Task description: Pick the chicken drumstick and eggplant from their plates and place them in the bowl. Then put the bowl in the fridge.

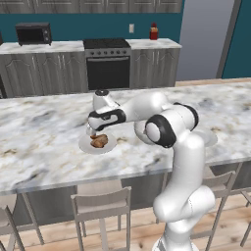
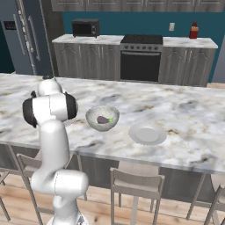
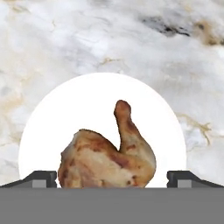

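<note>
The golden-brown chicken drumstick (image 3: pixel 107 157) (image 1: pixel 99 141) lies on a round white plate (image 3: pixel 83 105) (image 1: pixel 109 146) on the marble island. My gripper (image 3: pixel 112 179) (image 1: pixel 92 131) hangs just above it, open, one fingertip on each side of the meat and not touching it. To the right, the glassy speckled bowl (image 2: pixel 94 117) stands on the counter with the dark purple eggplant (image 2: pixel 103 119) inside. A second white plate (image 2: pixel 147 133) beside the bowl is bare. The dark grey fridge (image 2: pixel 26 37) stands at the far left, doors closed.
Stools (image 1: pixel 100 206) are tucked under the island's near edge. Across the aisle, a back counter holds a black oven (image 1: pixel 108 66), a microwave (image 1: pixel 33 33) and a red bottle (image 1: pixel 154 32). Bare marble (image 1: pixel 44 127) spreads left of the drumstick's plate.
</note>
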Tool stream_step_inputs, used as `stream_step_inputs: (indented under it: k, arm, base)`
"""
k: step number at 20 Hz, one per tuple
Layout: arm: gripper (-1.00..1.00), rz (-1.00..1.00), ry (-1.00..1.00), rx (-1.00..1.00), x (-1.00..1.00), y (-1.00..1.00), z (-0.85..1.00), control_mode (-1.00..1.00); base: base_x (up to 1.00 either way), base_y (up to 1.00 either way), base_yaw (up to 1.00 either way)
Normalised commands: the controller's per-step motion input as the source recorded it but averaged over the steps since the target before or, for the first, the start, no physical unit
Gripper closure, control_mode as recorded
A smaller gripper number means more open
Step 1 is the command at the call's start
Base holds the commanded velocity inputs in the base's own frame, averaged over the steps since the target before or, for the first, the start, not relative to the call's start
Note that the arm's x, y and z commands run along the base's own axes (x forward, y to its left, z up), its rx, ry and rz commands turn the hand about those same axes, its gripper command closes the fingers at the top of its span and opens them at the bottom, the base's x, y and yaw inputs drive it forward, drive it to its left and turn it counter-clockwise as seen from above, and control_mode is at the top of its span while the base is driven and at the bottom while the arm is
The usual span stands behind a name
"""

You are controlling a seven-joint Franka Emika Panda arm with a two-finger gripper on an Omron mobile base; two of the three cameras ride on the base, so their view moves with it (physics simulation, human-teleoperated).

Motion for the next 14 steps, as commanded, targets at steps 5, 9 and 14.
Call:
stream_step_inputs:
  k: [5, 9, 14]
  arm:
    - [-1.00, 0.04, 0.00, -0.06, 0.01, 0.00, -0.26, -1.00]
    - [-1.00, 0.05, -0.01, -0.05, 0.12, 0.00, -0.24, -1.00]
    - [-1.00, 0.07, -0.03, -0.02, 0.13, 0.00, -0.20, -1.00]
  base:
    - [0.00, 0.00, 0.00]
    - [0.00, 0.00, 0.00]
    - [0.00, 0.00, 0.00]
